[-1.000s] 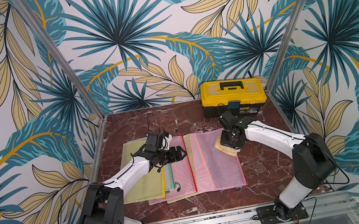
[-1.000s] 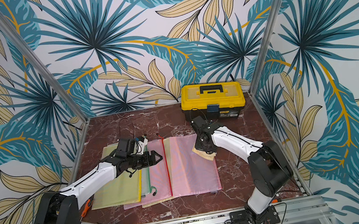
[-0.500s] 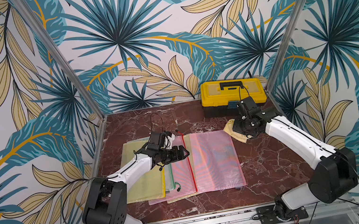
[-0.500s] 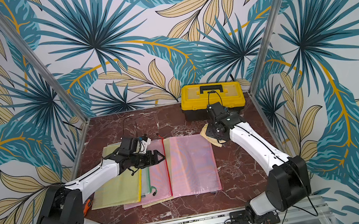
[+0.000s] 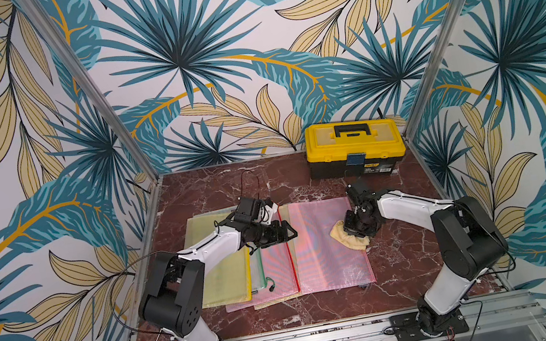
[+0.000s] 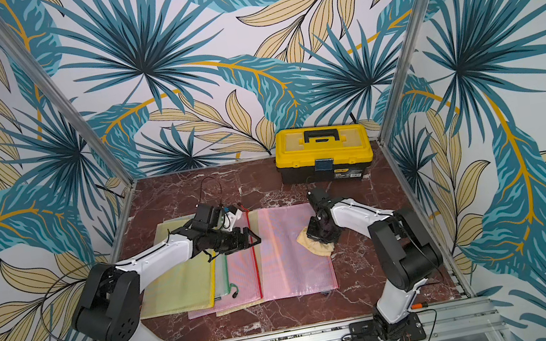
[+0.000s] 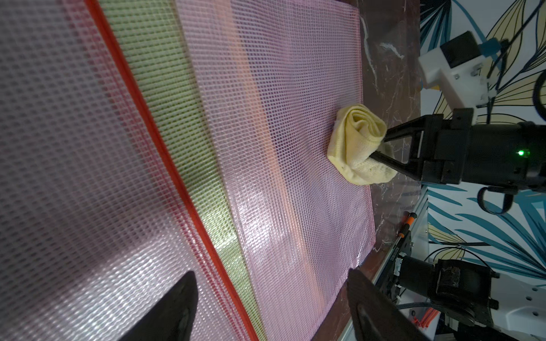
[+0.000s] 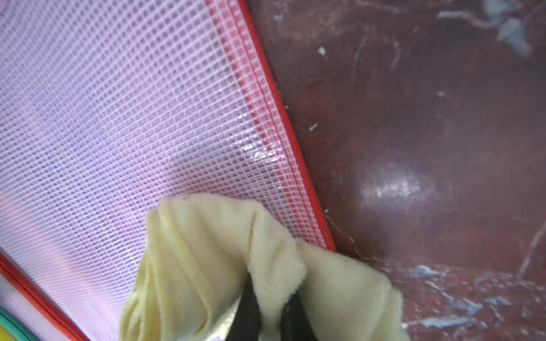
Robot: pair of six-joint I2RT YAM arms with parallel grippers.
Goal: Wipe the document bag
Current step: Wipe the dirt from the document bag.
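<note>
The pink mesh document bag (image 5: pixel 328 256) (image 6: pixel 291 263) lies flat mid-table, its red zipper edge toward the right arm. A crumpled pale yellow cloth (image 5: pixel 343 237) (image 6: pixel 308 241) rests on that edge, partly on the marble. My right gripper (image 5: pixel 357 229) (image 6: pixel 318 233) is shut on the cloth, fingertips buried in its folds (image 8: pixel 270 310). The left wrist view shows the cloth (image 7: pixel 357 144) on the bag (image 7: pixel 280 118). My left gripper (image 5: pixel 288 234) (image 6: pixel 252 238) stands open low over the overlapping bags, its fingers either side of a red zipper (image 7: pixel 270 298).
A yellow and black toolbox (image 5: pixel 354 145) stands at the back right. A yellow bag (image 5: pixel 221 275) and a green-edged one (image 5: pixel 260 268) lie under the left arm, overlapping the pink ones. An orange-handled tool (image 7: pixel 404 227) lies on the right rail.
The right arm lifted the cloth toward the toolbox half a second ago and has come back down onto the bag's right edge. The left gripper moved a little to the right and down, its jaws slightly narrower.
</note>
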